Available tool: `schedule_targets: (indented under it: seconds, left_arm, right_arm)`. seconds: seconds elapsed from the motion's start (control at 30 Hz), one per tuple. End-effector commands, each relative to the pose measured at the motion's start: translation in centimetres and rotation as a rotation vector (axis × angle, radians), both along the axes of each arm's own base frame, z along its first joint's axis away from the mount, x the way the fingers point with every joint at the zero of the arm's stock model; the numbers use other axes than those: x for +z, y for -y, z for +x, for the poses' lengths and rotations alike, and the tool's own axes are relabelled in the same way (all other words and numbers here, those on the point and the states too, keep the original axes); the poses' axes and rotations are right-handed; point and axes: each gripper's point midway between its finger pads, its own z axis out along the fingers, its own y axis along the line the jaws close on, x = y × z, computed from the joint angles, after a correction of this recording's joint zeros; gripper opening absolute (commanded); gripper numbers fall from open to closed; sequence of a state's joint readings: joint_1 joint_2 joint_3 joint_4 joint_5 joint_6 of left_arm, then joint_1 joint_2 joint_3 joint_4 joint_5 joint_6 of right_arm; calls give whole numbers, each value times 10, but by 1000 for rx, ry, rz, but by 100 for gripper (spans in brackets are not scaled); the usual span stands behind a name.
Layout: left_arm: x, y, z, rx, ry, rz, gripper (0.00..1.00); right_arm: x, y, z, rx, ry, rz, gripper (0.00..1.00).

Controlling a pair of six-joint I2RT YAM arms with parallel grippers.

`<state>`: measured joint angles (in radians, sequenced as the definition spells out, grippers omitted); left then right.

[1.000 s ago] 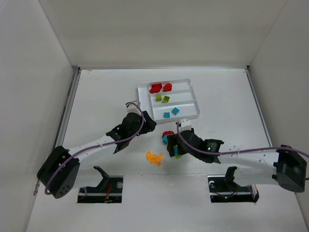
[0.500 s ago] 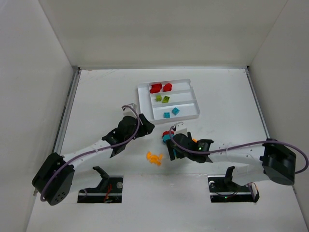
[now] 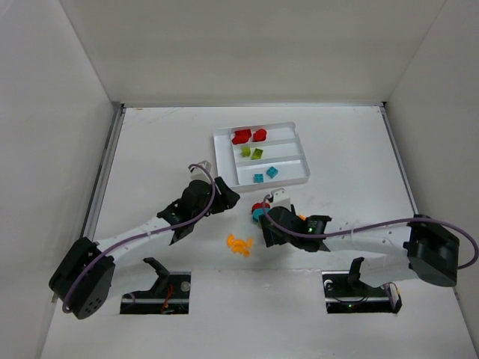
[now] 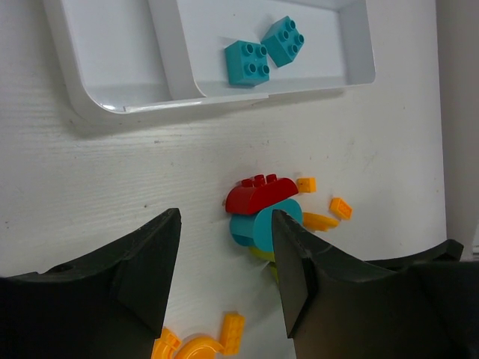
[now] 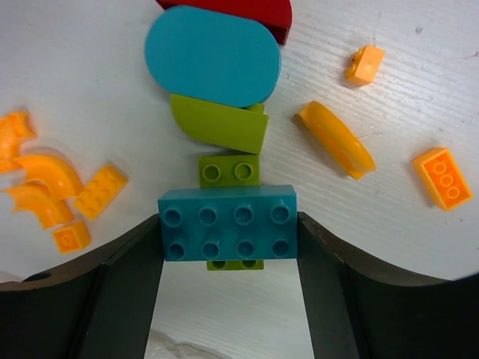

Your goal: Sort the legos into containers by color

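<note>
My right gripper (image 5: 228,224) is shut on a teal two-by-four brick (image 5: 228,222), which lies over a small lime brick (image 5: 229,170). Just beyond are a lime wedge (image 5: 221,127), a teal round brick (image 5: 213,56) and a red arched brick (image 4: 260,194). My left gripper (image 4: 223,224) is open and empty, hovering just left of that pile. The white tray (image 3: 223,157) holds two red bricks (image 3: 249,136), two lime bricks (image 3: 251,152) and two teal bricks (image 4: 263,52), each colour in its own slot. In the top view the right gripper (image 3: 263,228) is below the pile and the left gripper (image 3: 224,196) is left of it.
Orange pieces lie loose on the table: a curved cluster (image 3: 239,244) left of the right gripper, and a curved slab (image 5: 335,138), a flat brick (image 5: 443,176) and a tiny cube (image 5: 367,62) to its right. White walls enclose the table.
Over the last second my right gripper came down and closed on the teal brick, and my left gripper drew back slightly. Almost nothing has moved in the last half second.
</note>
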<state>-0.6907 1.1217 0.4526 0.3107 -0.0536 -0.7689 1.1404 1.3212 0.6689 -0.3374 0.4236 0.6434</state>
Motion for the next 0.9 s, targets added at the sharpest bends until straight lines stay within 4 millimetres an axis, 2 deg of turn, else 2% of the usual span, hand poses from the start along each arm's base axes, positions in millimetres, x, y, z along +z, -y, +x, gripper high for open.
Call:
schedule_targets:
  seconds: [0.0, 0.23, 0.43, 0.57, 0.67, 0.87]
  left_arm:
    - [23, 9, 1, -20, 28, -71, 49]
    - [50, 18, -4, -45, 73, -146, 49]
    - [79, 39, -22, -116, 177, -233, 50]
    - [94, 61, -36, -177, 248, -247, 54]
    - [96, 75, -42, -223, 302, -200, 56]
    - [91, 78, -35, -212, 370, -91, 56]
  right_arm:
    - [41, -12, 12, -12, 86, 116, 60]
    - [101, -7, 39, -84, 172, 380, 53]
    - [142, -7, 72, -175, 213, 628, 53]
    - [157, -18, 87, -195, 214, 704, 52]
    - [163, -30, 94, -202, 210, 733, 52]
    - [169, -44, 100, -207, 183, 797, 52]
